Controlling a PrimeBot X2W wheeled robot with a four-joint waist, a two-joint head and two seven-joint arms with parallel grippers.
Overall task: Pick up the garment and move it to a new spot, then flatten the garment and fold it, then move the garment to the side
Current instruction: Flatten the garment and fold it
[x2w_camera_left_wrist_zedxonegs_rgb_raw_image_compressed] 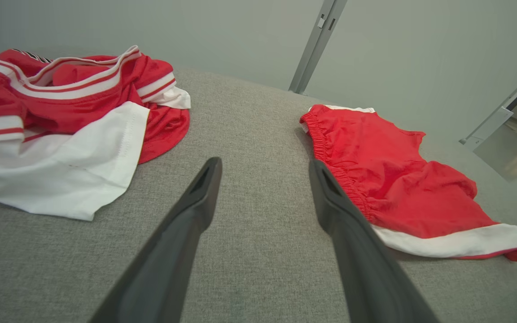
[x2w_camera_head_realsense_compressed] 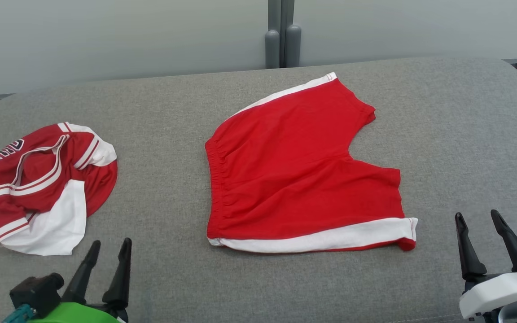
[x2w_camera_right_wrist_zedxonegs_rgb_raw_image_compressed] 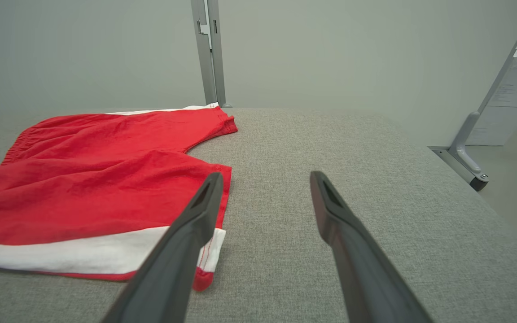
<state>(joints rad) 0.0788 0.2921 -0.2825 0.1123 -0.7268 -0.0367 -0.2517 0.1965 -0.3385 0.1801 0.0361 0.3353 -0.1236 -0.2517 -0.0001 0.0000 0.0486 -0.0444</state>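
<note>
— Okay, spotting the red shorts where?
— Seeing them lying spread flat around the middle of the grey cushion, well apart from a crumpled red-and-white jersey off to the left.
— Gripping anything?
— Nope. Seeing the left gripper and right gripper at the near edge, jaws spread wide, clamping nothing.

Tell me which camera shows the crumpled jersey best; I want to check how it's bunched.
Head view: the whole jersey, seen from above, bunched up. The left wrist view catches it low, cut off at the frame edge. The right wrist view faces the shorts.
</note>
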